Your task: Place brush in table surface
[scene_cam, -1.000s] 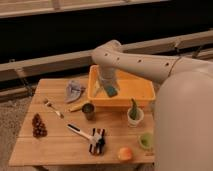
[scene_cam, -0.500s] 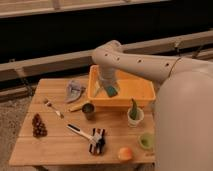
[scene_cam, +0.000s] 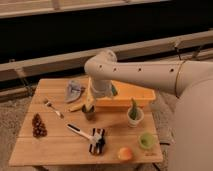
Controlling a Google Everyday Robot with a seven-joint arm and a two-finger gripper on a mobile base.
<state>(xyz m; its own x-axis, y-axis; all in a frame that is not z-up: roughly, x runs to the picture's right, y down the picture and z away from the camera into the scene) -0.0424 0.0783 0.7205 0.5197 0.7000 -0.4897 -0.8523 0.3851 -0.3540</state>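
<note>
The brush [scene_cam: 78, 131] lies flat on the table surface [scene_cam: 50, 147], its white handle pointing up-left. Its far end meets a black and white striped pad [scene_cam: 97, 140]. My gripper [scene_cam: 90, 102] hangs from the arm at the left end of the yellow-orange tub [scene_cam: 127, 96], just above a small dark cup [scene_cam: 89, 113]. It is a hand's width behind the brush and not touching it.
A silver fork [scene_cam: 54, 108], a grey cloth [scene_cam: 75, 90] and a yellow banana-like piece [scene_cam: 76, 106] lie at the left. A brown cluster [scene_cam: 38, 125] sits front left. A potted plant [scene_cam: 133, 115], a green cup [scene_cam: 146, 140] and an orange fruit [scene_cam: 125, 152] stand at the right.
My gripper has shifted left from over the tub toward the dark cup. The brush has not moved.
</note>
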